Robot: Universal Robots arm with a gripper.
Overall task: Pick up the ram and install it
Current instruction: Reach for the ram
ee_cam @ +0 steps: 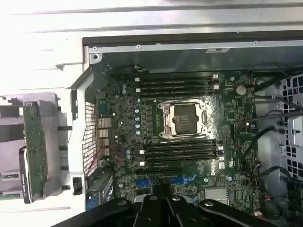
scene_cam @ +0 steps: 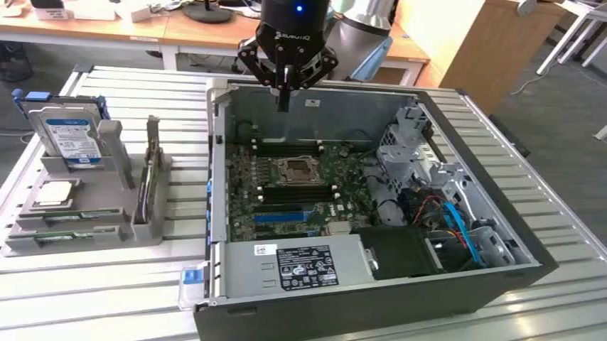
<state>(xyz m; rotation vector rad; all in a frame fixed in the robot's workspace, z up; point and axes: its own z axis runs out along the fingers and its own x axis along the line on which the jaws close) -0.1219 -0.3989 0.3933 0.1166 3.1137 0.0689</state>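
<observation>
Over the case: the gripper [scene_cam: 283, 106] [ee_cam: 162, 194] hangs above the far wall of the case [scene_cam: 379, 305] [ee_cam: 189, 56], pointing down, clear of everything inside.
Claw: pressed together, pinching nothing.
Ram: the ram [scene_cam: 149, 170] [ee_cam: 35, 146] stands on its long edge in a grey rack [scene_cam: 121, 149], outside the case on the exterior view's left, well apart from the gripper.
Rack: it sits just beside the case on the slatted table [scene_cam: 95, 298]. It also holds a blue-labelled drive [scene_cam: 71, 138] upright at the end farther from the case's front, and a silver chip [scene_cam: 57, 193] lying flat nearer that front.
Board: the motherboard [scene_cam: 284, 206] [ee_cam: 123, 118] lies flat on the case floor, lid off the case.
Socket: the square socket [scene_cam: 296, 169] [ee_cam: 183, 118] sits mid-board inside the case.
Slots: long black slots [scene_cam: 294, 193] [ee_cam: 180, 151] run in rows on both sides of the socket, inside the case.
</observation>
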